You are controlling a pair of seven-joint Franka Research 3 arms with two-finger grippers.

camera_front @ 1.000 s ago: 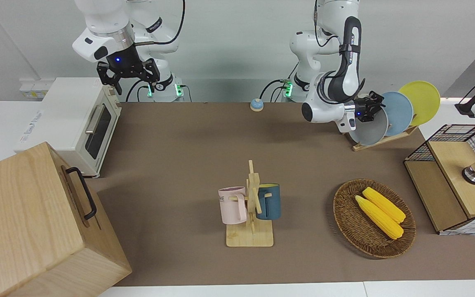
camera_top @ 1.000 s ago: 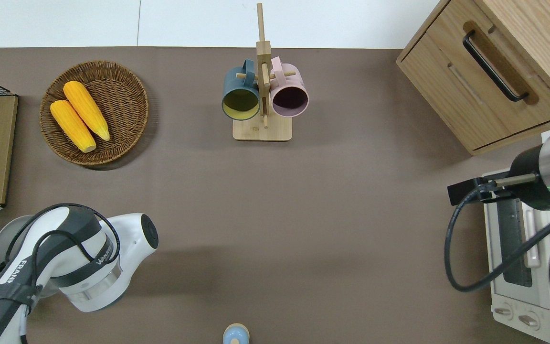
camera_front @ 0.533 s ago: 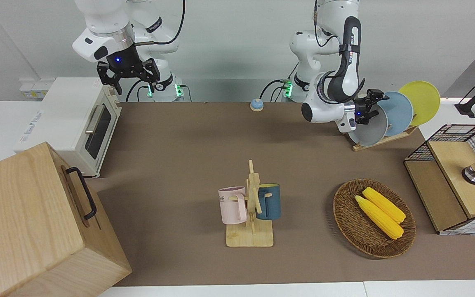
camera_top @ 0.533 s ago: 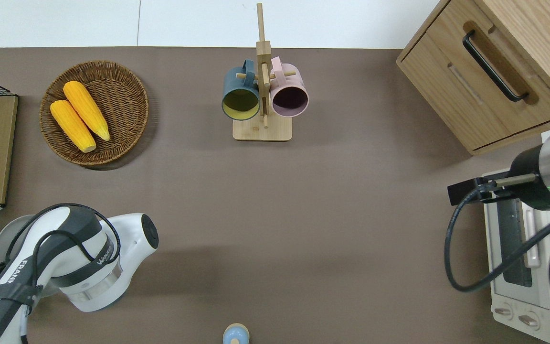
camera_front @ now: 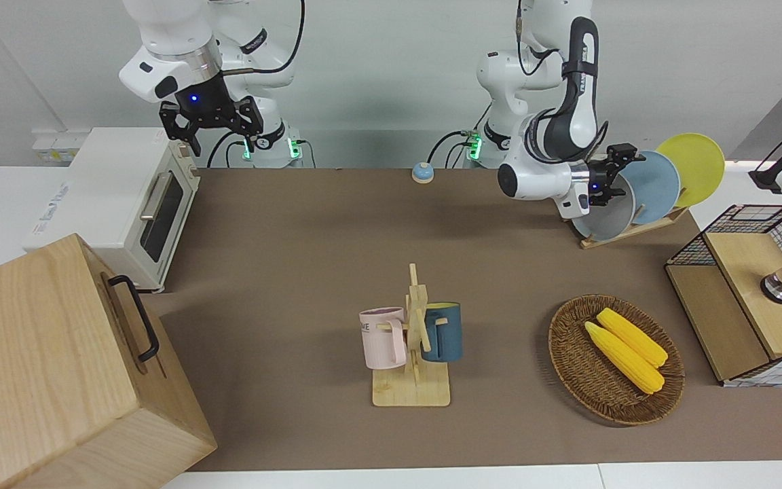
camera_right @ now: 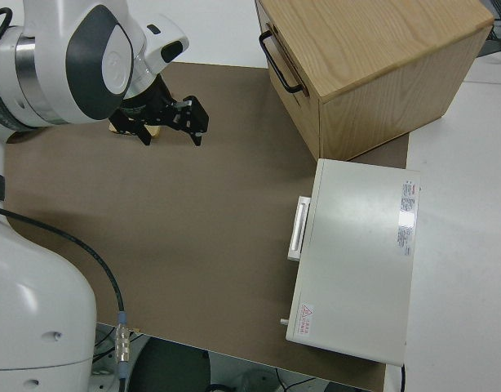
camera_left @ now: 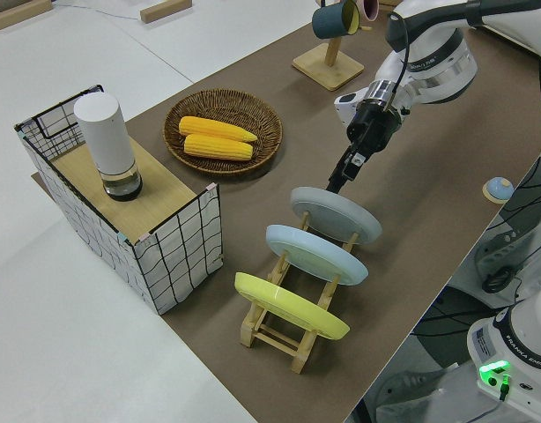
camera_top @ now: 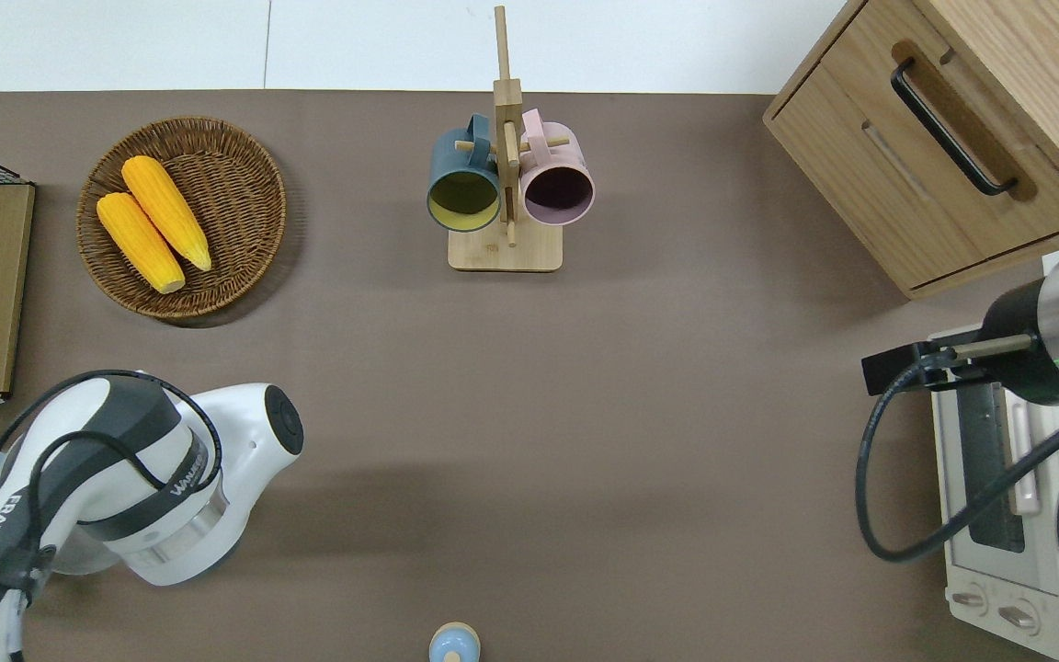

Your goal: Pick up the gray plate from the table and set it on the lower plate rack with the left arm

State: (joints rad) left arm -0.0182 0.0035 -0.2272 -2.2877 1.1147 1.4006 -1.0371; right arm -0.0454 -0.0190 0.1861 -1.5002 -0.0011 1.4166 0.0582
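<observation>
The gray plate [camera_front: 605, 217] [camera_left: 337, 214] stands on edge in the end slot of the lower plate rack [camera_front: 635, 229] [camera_left: 288, 339], at the left arm's end of the table [camera_front: 296, 238]. It is the plate farthest from the robots there. My left gripper [camera_front: 620, 173] [camera_left: 334, 183] hovers just above the plate's upper rim, open and holding nothing. The overhead view hides it under the left arm. The right arm is parked with its gripper [camera_front: 208, 125] [camera_right: 170, 124] open.
A sky-blue plate [camera_front: 650, 178] and a yellow plate [camera_front: 693, 166] fill the rack's other slots. A basket with corn [camera_front: 615, 360], a wire-sided box [camera_front: 751, 292], a mug tree [camera_front: 411, 339], a toaster oven [camera_front: 126, 197], a wooden cabinet [camera_front: 58, 367] and a small bell [camera_front: 422, 172] share the table.
My left gripper has let go of the gray plate's rim and lifted slightly away from it. The plate stays in its slot. The right arm has not moved.
</observation>
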